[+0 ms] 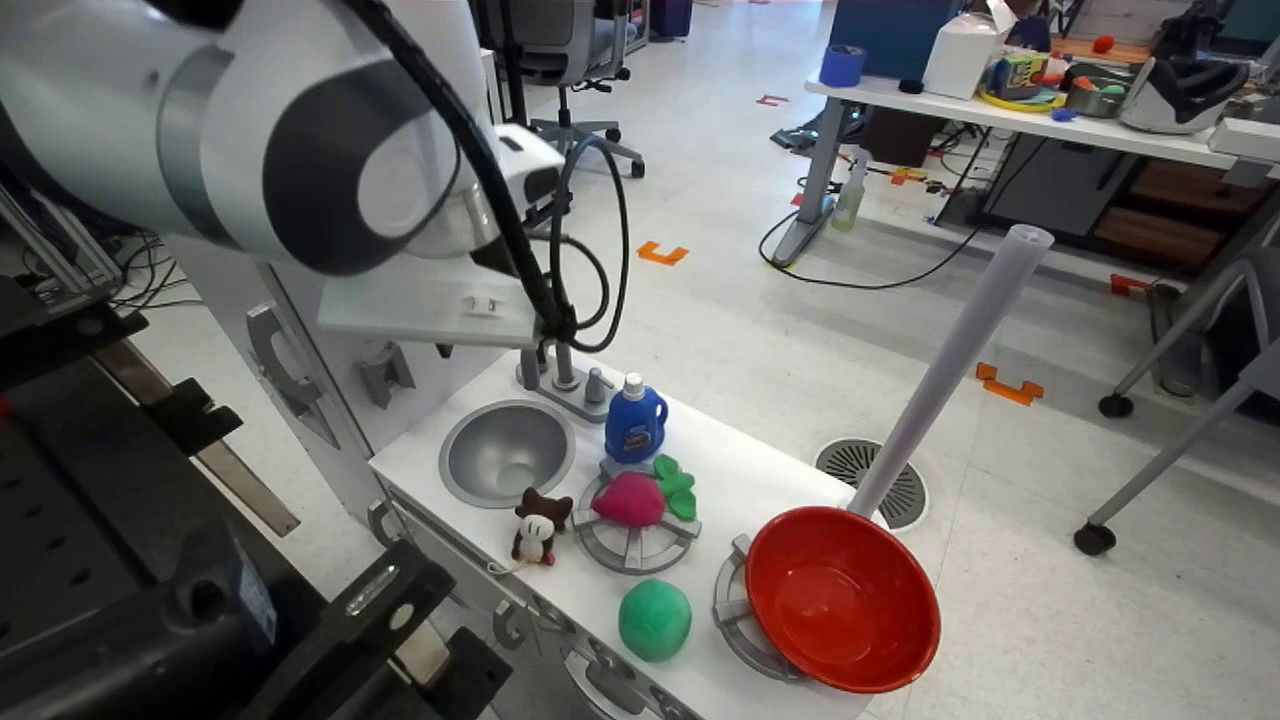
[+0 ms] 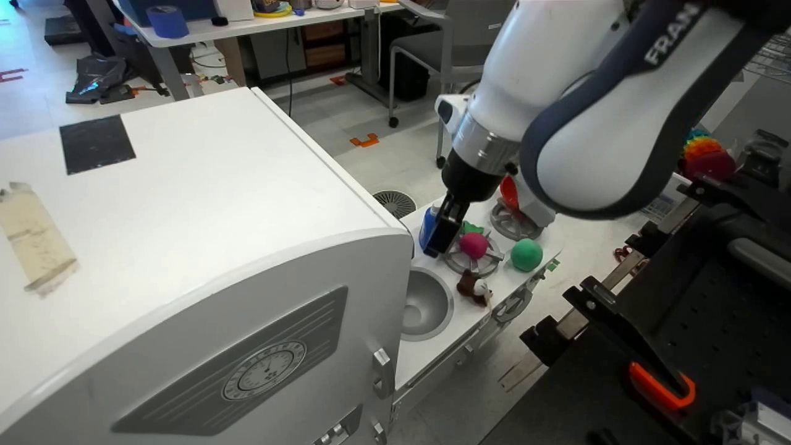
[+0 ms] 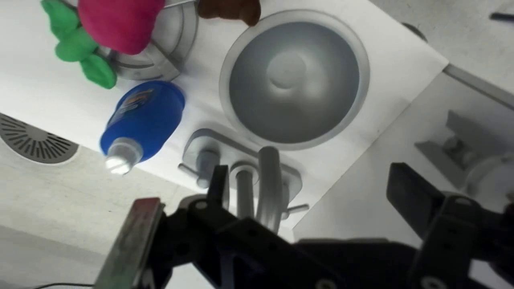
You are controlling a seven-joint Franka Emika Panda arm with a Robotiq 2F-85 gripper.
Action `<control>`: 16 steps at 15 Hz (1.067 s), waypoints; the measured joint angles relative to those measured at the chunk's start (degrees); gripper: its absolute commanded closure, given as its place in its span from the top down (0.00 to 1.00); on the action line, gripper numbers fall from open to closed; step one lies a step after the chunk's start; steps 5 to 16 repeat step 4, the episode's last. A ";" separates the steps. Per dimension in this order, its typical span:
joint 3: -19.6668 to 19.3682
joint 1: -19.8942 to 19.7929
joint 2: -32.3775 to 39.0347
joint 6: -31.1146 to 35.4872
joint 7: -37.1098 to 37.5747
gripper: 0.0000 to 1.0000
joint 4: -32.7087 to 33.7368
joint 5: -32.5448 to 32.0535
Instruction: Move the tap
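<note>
The tap (image 3: 270,180) is a silver-grey arched toy spout on a grey base beside the sink basin, seen from above in the wrist view. In an exterior view only its lower column (image 1: 564,368) shows; my arm and cable cover the top. In the other exterior picture the tap is hidden. My gripper (image 3: 309,165) is open, its black fingers wide apart. The tap's spout lies between the fingers in the picture, close to the left finger; contact cannot be told. An exterior view shows the gripper (image 2: 432,248) pointing down near the blue bottle.
A round grey sink basin (image 3: 295,80) sits beside the tap. A blue bottle (image 3: 144,116) stands by the tap base. A pink-and-green plush (image 1: 632,498), a brown toy (image 1: 540,520), a green ball (image 1: 655,620) and a red bowl (image 1: 842,600) are along the counter. A white cabinet (image 2: 204,204) borders the sink.
</note>
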 measured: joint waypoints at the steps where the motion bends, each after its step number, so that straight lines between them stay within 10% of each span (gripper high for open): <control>1: 0.02 0.00 -2.62 -1.64 1.63 1.00 -0.56 1.90; 16: -0.23 -0.01 -9.29 -7.48 4.51 1.00 -1.54 5.29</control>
